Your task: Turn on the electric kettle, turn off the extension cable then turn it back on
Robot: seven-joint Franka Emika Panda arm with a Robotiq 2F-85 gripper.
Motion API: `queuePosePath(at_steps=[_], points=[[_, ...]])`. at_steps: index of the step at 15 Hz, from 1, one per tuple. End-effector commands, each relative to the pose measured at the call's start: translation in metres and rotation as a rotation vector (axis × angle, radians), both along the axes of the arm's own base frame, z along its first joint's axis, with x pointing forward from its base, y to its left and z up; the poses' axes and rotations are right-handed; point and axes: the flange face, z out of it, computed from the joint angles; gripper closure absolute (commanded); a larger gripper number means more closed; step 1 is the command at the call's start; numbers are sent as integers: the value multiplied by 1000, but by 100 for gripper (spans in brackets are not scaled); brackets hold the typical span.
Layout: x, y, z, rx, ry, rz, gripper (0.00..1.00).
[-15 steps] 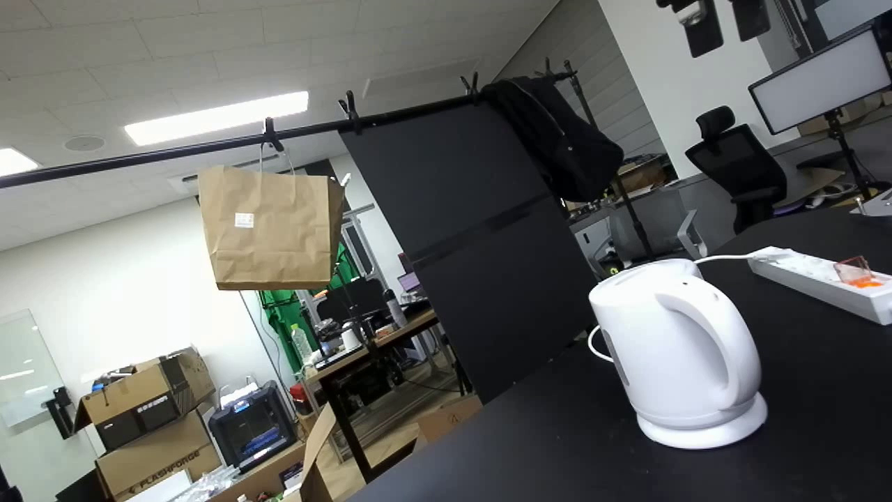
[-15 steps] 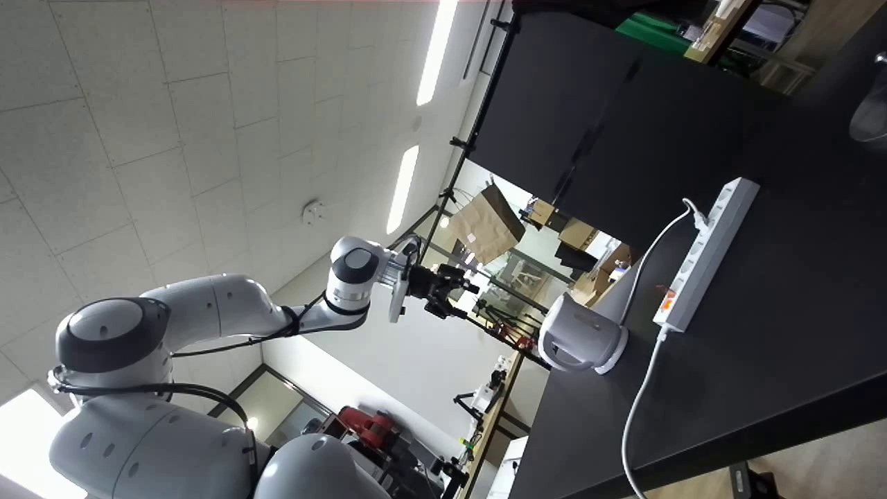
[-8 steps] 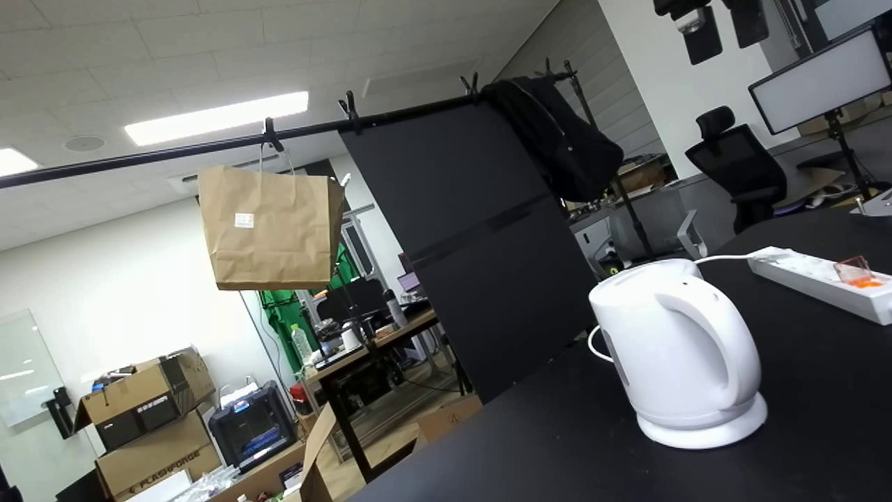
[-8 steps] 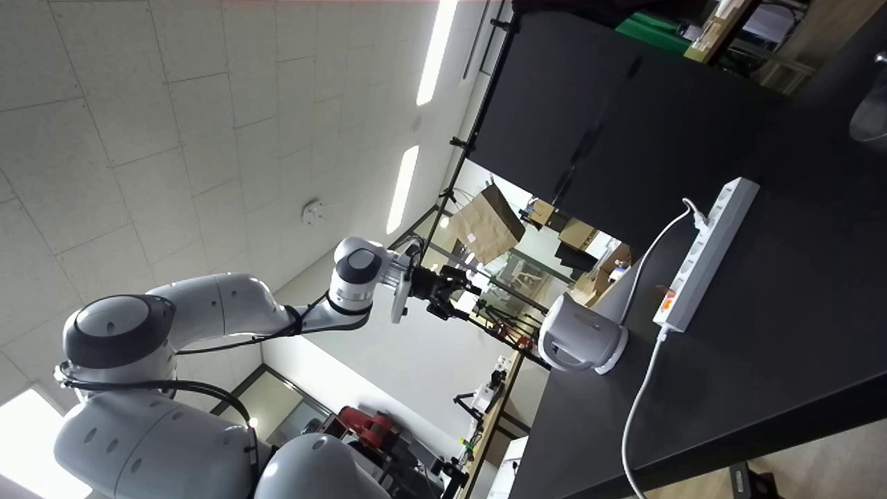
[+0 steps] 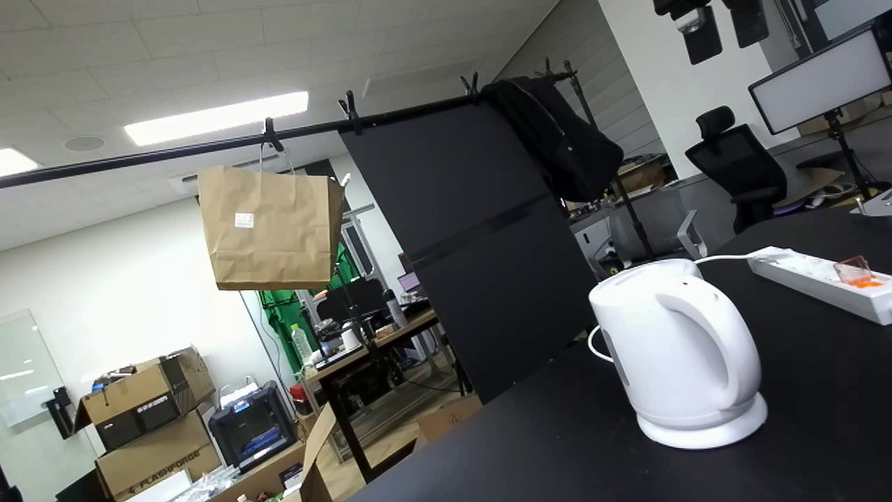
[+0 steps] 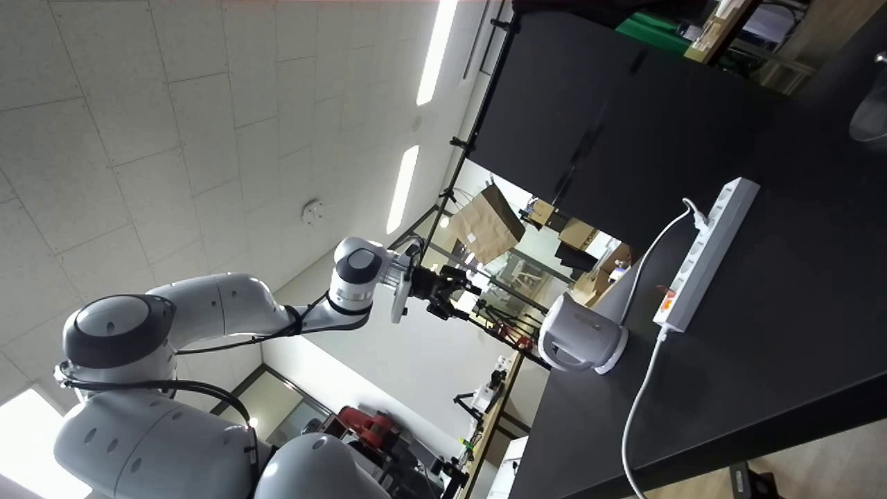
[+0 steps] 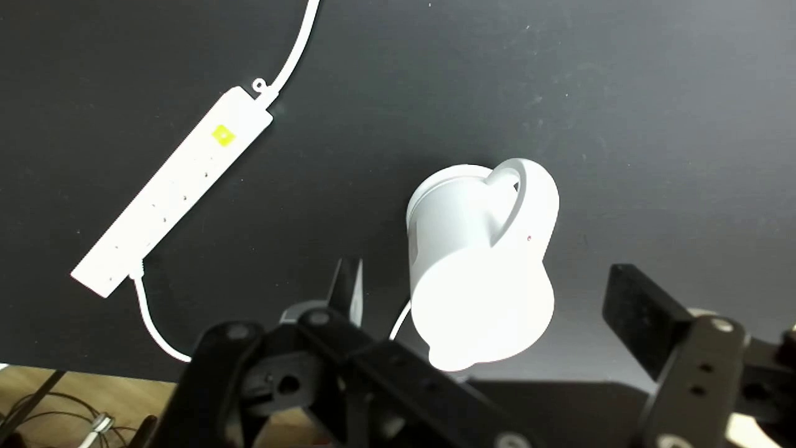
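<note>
white and rounded, the electric kettle (image 7: 457,214) stands upright on the black bench (image 7: 653,124), its lid washed out by glare in the wrist view. apart from it lies the extension cable (image 5: 812,275), its switch end partly cut off in an exterior view, its sockets faint in the wrist view. the claw (image 7: 485,283), spread wide above the bench, hides part of the bench's edge. a paper bag (image 5: 268,230) and a black backdrop (image 5: 488,293) hang behind.
</note>
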Motion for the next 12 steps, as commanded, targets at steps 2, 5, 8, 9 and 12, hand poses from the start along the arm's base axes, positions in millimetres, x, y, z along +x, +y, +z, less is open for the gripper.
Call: queuePosePath(at_steps=[2,5,8,9,12], points=[[9,4,-3,-1,13,14,0],[27,14,-15,-8,26,33,0],[46,29,-29,1,26,65,25],[53,36,-36,13,29,79,25],[69,57,-54,45,65,126,48]])
